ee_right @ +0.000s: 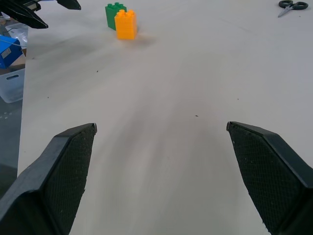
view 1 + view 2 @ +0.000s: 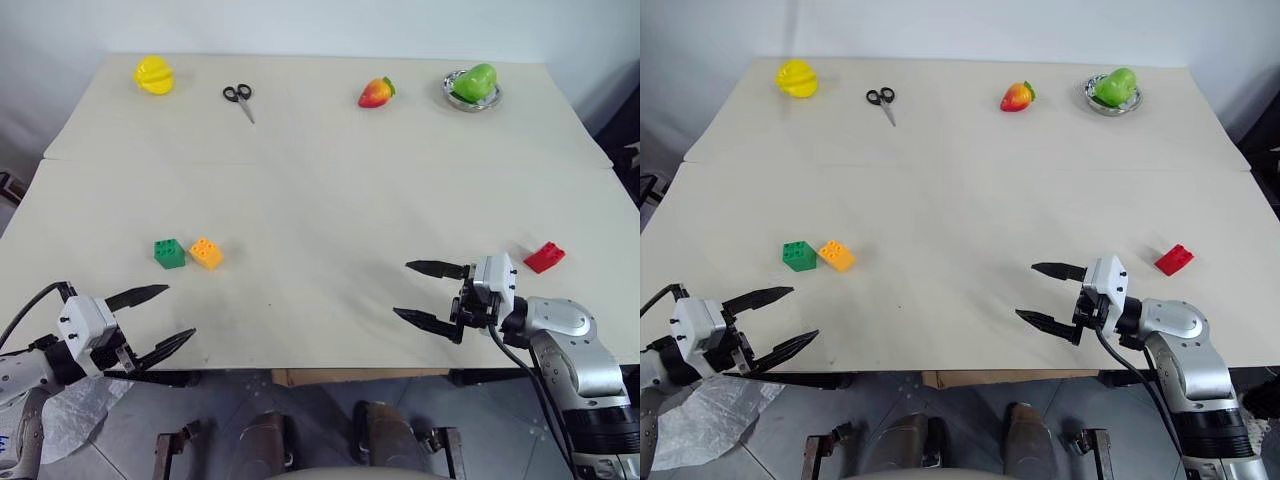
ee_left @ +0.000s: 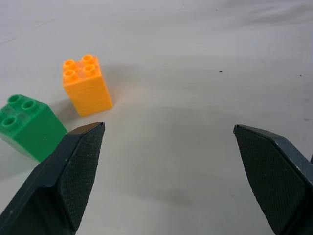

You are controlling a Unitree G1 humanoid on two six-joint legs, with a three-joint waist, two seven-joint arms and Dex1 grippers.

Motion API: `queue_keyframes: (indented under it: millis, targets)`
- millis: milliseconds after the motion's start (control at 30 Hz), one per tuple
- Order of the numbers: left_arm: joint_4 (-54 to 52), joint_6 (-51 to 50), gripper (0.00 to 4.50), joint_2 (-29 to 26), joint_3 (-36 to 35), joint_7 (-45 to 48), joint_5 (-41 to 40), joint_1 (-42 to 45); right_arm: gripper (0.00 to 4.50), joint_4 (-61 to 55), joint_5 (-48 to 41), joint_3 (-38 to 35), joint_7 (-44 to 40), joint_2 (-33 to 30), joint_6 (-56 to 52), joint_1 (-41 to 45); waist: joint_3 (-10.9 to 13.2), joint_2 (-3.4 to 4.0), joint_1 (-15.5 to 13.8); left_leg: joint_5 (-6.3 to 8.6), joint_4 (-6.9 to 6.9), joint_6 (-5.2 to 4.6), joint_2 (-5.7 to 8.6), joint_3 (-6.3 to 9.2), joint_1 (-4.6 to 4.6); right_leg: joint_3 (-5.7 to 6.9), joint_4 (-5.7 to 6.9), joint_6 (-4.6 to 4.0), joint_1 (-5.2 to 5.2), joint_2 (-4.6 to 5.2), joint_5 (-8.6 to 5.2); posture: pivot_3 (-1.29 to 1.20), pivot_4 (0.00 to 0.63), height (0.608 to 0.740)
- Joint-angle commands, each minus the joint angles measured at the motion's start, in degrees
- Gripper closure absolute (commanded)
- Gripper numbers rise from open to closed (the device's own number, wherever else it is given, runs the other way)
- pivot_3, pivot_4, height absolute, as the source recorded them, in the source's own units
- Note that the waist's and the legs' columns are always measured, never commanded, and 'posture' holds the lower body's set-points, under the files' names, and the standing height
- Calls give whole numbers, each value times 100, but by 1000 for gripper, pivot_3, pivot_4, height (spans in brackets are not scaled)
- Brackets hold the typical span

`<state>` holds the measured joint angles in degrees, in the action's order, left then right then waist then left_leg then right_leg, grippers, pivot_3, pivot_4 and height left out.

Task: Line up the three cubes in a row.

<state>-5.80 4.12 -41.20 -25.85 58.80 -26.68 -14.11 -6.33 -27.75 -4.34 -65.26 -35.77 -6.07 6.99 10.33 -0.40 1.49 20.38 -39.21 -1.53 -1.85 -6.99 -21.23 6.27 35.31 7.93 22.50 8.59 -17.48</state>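
Both arms hover low at the near edge of the pale desk [image 2: 320, 200]. The left gripper [image 2: 158, 318] sits at the near left corner, its two black fingers spread wide with nothing between them. The right gripper [image 2: 428, 293] hangs over the near right part of the desk, pointing toward the middle, jaws just as wide apart and empty too.

The cubes: the green cube [image 2: 169, 253] and the orange-yellow cube [image 2: 206, 253] stand side by side on the left half of the desk, close together, the green one on the outer side, just beyond the left gripper. The red cube [image 2: 544, 257] lies well apart from them, over near the right edge, beside the right arm's wrist.

Along the far edge, from left to right: a yellow toy fruit [image 2: 155, 75], black-handled scissors [image 2: 239, 99], a red-orange toy fruit [image 2: 376, 92], and a green toy fruit [image 2: 476, 82] resting in a small metal dish [image 2: 452, 97].
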Motion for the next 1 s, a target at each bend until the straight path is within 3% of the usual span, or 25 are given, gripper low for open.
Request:
queue_keyframes:
  millis: [33, 167, 333, 500, 700, 900, 1000]
  targets:
    - [-273, -101, 17, 70, -108, -107, -159, -90, 0, -191, -101, -138, 76, 23, 53, -28, 0, 0, 0, 0, 0, 0, 0, 0, 0, 0, 0, 0, 0, 0, 0, 0, 150, 740]
    - [-895, -307, 17, 213, -2, -61, -494, -291, 0, -453, -198, -309, 299, 31, 8, -166, 0, 0, -8, 0, 0, 0, -1, 0, 0, 0, -1, 0, 0, 0, 0, 0, 150, 740]
    - [-1551, -980, 17, 287, 825, -214, -616, 141, 0, -1485, -742, -1312, 1053, -36, -401, -956, -2, 3, -166, 0, -2, -1, 4, 5, 0, -5, 2, 0, -3, 2, 0, 0, 150, 740]
    - [-1275, -1101, 17, 278, 1401, -47, -456, 869, 0, -1824, -856, -2871, 1698, 37, -502, -2138, -11, 2, -263, -1, -5, -1, 7, 3, 2, -6, 3, 0, -6, -3, 0, 0, 150, 740]
    - [-657, -1343, 17, 274, 2039, 390, -416, 1743, 0, -1220, -599, -4408, 2104, 614, 108, -3421, -16, 7, -296, -2, -5, 2, 18, -7, 4, -9, -2, 0, -6, -15, 0, 0, 150, 740]
    - [-248, -1472, 17, 430, 2328, 623, -465, 2415, 0, -1143, -733, -4759, 2634, 1368, 224, -3984, -26, 25, -215, -3, -1, 8, 11, -11, 8, -15, -7, -1, -6, -22, 0, 0, 150, 740]
    - [-130, -1461, 17, 516, 2394, 734, -466, 2599, 0, -1793, -1024, -4584, 3033, 1385, -260, -3988, -34, 39, -109, -6, -1, 10, 0, -11, 12, -21, 1, -1, -5, -18, -1, 0, 150, 740]
